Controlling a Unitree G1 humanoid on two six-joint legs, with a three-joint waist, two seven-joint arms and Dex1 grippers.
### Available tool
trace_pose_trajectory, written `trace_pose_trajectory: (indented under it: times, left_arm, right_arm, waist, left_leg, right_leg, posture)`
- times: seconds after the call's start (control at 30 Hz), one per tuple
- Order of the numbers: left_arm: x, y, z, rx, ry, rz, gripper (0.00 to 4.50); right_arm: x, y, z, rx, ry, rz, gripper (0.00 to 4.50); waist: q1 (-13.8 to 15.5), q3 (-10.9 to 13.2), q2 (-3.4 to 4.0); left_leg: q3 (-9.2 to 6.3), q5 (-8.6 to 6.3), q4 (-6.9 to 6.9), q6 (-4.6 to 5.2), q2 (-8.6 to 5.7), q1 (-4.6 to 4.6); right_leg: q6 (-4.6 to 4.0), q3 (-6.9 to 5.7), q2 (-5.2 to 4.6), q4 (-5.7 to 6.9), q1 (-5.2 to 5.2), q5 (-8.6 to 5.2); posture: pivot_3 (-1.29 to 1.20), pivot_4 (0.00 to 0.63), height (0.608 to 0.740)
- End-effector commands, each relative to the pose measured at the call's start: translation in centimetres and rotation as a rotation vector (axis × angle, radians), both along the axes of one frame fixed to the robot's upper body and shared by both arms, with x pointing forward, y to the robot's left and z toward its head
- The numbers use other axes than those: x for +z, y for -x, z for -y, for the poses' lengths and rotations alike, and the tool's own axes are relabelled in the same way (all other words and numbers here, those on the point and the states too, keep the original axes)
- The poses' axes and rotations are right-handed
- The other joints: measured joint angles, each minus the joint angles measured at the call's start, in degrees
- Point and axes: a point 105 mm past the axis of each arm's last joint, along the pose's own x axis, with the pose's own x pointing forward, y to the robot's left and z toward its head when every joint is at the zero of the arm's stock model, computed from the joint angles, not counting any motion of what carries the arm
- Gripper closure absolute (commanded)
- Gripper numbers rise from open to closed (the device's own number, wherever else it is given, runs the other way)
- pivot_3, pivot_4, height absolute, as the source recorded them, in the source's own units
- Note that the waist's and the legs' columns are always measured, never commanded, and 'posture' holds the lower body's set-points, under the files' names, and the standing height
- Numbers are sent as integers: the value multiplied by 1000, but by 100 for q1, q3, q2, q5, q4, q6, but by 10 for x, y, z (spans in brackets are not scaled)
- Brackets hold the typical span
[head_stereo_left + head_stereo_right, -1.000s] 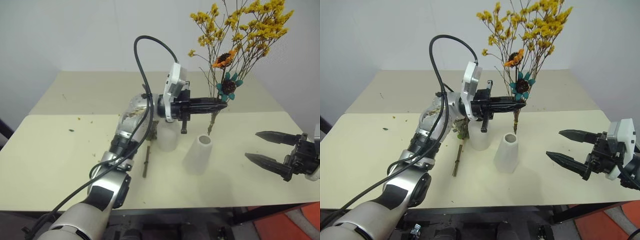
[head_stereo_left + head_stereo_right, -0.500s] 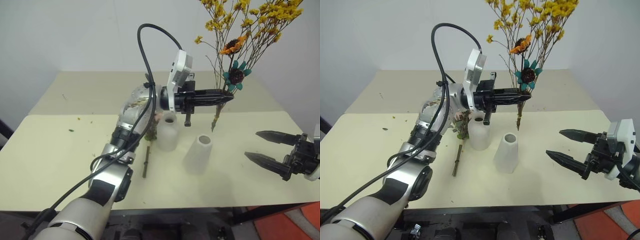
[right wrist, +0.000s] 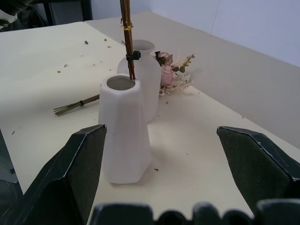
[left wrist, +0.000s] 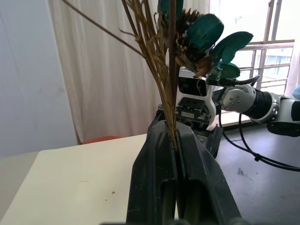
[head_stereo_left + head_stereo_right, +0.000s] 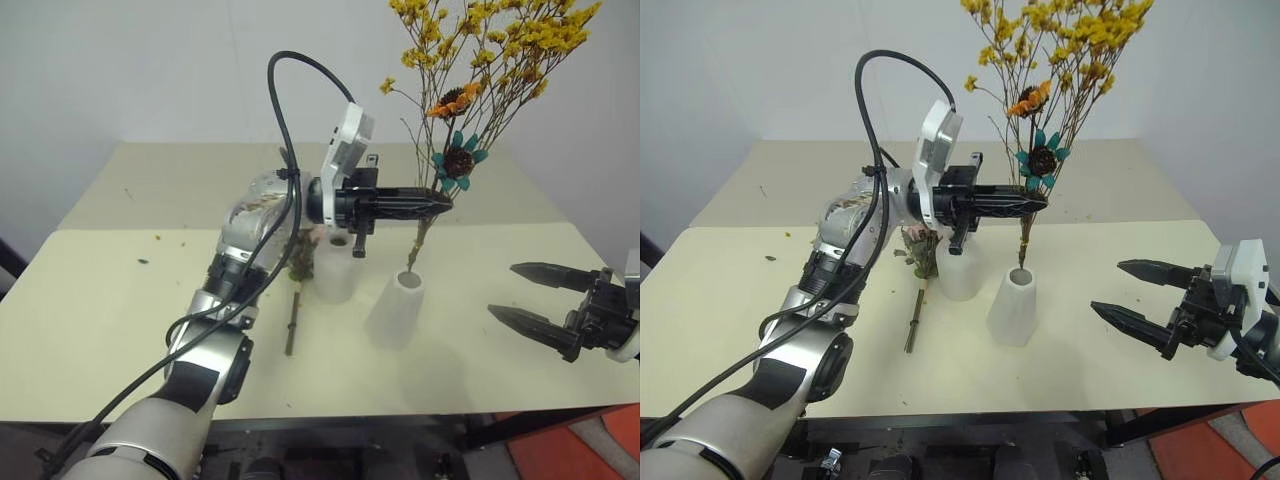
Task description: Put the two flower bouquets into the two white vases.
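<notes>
Head views: left claw [image 5: 440, 203], level and pointing toward the robot's right, is clenched on the stems of the yellow bouquet [image 5: 490, 50]. The bouquet stands upright, blooms above the claw; its stem tips reach the mouth of the cone vase [image 5: 397, 309] below. The bottle vase [image 5: 335, 272] stands just beside, and the pink bouquet [image 5: 293, 300] lies on the table [image 5: 120, 300] next to it. The right claw [image 5: 535, 297] hangs released, well apart.

Left wrist view: fingers [image 4: 157, 178] pinch the stems.

Right wrist view: stem tips [image 3: 130, 70] at the cone vase's rim, between the spread fingers [image 3: 79, 164].
</notes>
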Motion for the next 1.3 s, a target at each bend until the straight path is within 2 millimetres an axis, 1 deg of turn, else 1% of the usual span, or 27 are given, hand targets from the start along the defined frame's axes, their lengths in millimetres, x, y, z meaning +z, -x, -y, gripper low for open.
trace_pose_trajectory:
  times: [0.03, 0.43, 0.63, 0.8, 0.97, 1.13, 1.3]
  left_arm:
    - [1, 8, 3, -29, -2, 14, 4476]
    - [8, 8, 4, -23, 16, 54, 4476]
    - [16, 8, 3, -11, 55, 94, 4476]
    - [17, 10, 2, -22, 55, 101, 4476]
    - [9, 14, 1, -45, 24, 90, 4476]
    - [1, 13, 1, -42, -1, 69, 4476]
    - [-10, 14, 3, -48, -31, 41, 4476]
  right_arm:
    - [8, 1, -1, 11, 15, 50, 45]
    - [8, -1, 0, 4, 12, 62, 45]
    - [6, -2, 0, 7, 11, 63, 45]
    - [5, -3, 0, 10, 11, 64, 45]
    - [5, -3, 1, 7, 11, 64, 45]
    - [5, -3, 2, 6, 11, 64, 45]
    - [5, -3, 2, 1, 8, 64, 45]
  waist:
    - [0, 0, 0]
    - [1, 0, 0]
    - [-2, 0, 0]
    - [-1, 0, 0]
    - [-2, 0, 0]
    - [0, 0, 0]
    - [-2, 0, 0]
  left_leg:
    - [0, 0, 0, 0, 0, 0]
    - [0, 0, 0, 0, 0, -1]
    - [0, 0, 0, 0, 0, 0]
    - [0, 0, 0, 0, 0, 0]
    - [0, 0, 0, 0, 0, -1]
    - [0, 0, 0, 0, 0, 0]
    - [0, 0, 0, 0, 0, 0]
  right_leg:
    - [0, 0, 0, 0, 0, 0]
    - [0, 0, 0, 0, 0, 0]
    - [0, 0, 0, 0, 0, 0]
    - [0, 0, 0, 0, 0, 0]
    - [0, 0, 0, 0, 0, 0]
    - [0, 0, 0, 0, 0, 0]
    - [0, 0, 0, 1, 0, 0]
  posture:
    - [0, 150, 740]
    - [0, 150, 740]
    - [0, 150, 740]
    - [0, 150, 740]
    - [0, 150, 740]
    - [0, 150, 740]
    - [0, 150, 740]
